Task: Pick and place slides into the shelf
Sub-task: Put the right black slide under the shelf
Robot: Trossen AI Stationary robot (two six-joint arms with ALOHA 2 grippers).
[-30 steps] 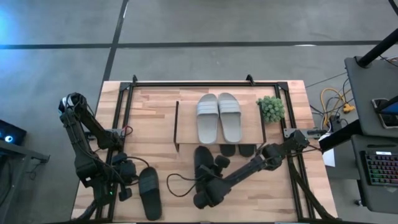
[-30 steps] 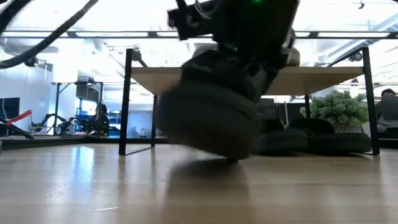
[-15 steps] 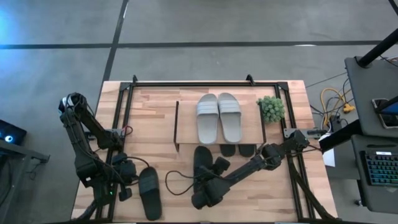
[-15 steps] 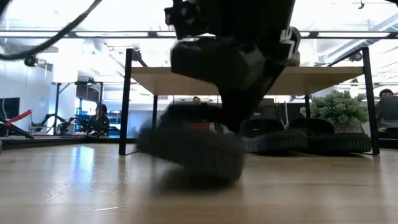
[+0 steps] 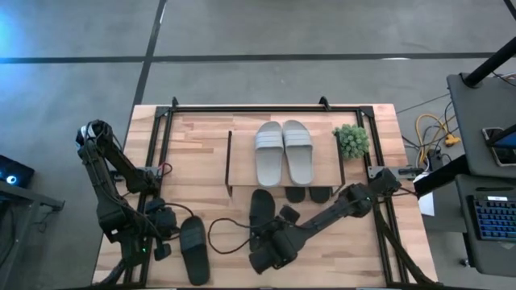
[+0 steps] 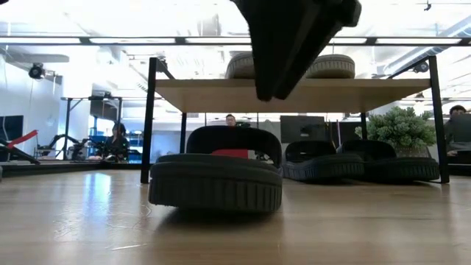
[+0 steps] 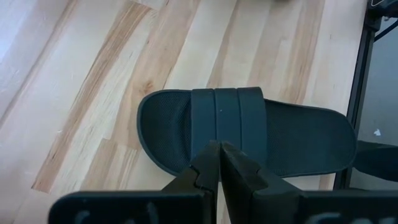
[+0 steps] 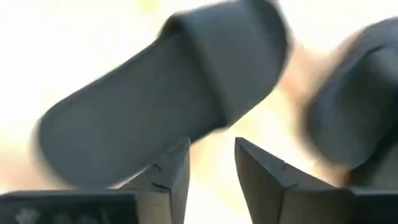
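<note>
Just ahead of the right gripper's two parted, empty fingers lies a black slide, flat on the wooden tabletop with its sole down. Seen from above, this gripper hovers at the near end of the slide, whose far end points toward the shelf but stops short of it. From table height the slide sits square on the wood in front of the lower tier, with the arm's dark body above it.

Judgement on the step in hand: the slide appears set down but not yet under the shelf. To finish well, the fingers should close across the ribbed strap, lift only slightly and carry the slide straight forward into the free space beside the black pair already on the lower tier — staying low enough to clear the top board and its black side frame.

Farther off, on the top board, rests the light grey-white pair; a small potted plant stands just beside the shelf's right end.

At the left, the left gripper has its fingers pressed together holding nothing, directly above the strap of another black slide — waiting near the table's front edge.
</note>
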